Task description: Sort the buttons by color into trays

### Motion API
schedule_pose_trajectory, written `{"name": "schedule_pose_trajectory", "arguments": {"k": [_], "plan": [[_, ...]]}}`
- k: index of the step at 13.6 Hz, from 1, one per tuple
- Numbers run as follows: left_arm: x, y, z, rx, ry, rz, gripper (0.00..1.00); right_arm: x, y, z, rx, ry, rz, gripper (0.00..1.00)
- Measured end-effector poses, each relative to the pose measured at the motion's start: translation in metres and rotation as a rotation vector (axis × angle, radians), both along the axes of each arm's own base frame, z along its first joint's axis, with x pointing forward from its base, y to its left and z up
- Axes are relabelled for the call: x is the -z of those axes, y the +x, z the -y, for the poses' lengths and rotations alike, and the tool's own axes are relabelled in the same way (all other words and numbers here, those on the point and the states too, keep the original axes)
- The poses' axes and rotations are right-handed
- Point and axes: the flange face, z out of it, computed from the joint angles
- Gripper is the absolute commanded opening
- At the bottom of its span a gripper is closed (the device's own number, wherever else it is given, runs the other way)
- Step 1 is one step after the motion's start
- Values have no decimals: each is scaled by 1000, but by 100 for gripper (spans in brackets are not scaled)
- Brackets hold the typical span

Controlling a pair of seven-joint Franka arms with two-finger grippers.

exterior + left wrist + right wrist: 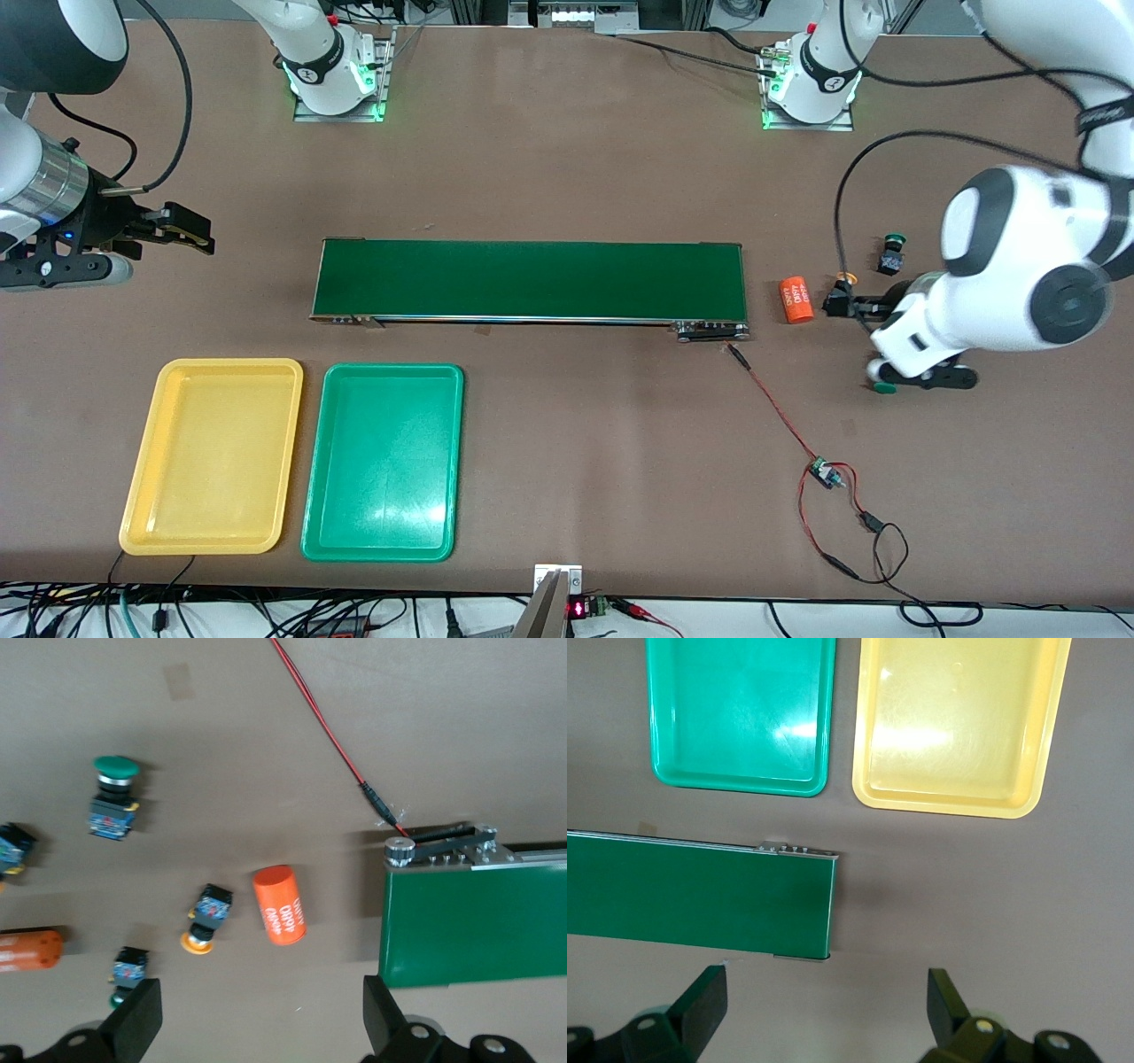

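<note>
Two glossy, shallow plastic trays with rounded corners, the yellow tray (213, 456) and the green tray (383, 461), are being shown nearest the front camera, side by side; farther back, a flat dark green belt (532, 280) is lying, with an orange cylinder (796, 299) and one green-capped button (891, 253) toward the left arm's end. Four mushroom-capped buttons are being counted in the left wrist view, one of them yellow-capped (205, 917), under the released left gripper (257, 1023). Both trays are being framed under the released right gripper (826, 1014).
</note>
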Motion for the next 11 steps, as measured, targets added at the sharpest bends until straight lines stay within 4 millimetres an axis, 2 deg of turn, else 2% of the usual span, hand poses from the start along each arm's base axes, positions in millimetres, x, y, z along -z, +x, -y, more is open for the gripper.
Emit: {"name": "schedule_pose_trajectory", "arguments": {"k": [4, 8, 9, 11], "plan": [[68, 0, 15, -40, 22, -12, 100, 0, 0, 1, 2, 0, -1, 100], [130, -23, 13, -50, 24, -4, 100, 0, 0, 1, 2, -1, -1, 100], [142, -30, 15, -49, 22, -5, 100, 0, 0, 1, 2, -1, -1, 100], [153, -44, 19, -41, 17, -2, 100, 0, 0, 2, 2, -1, -1, 100]]}}
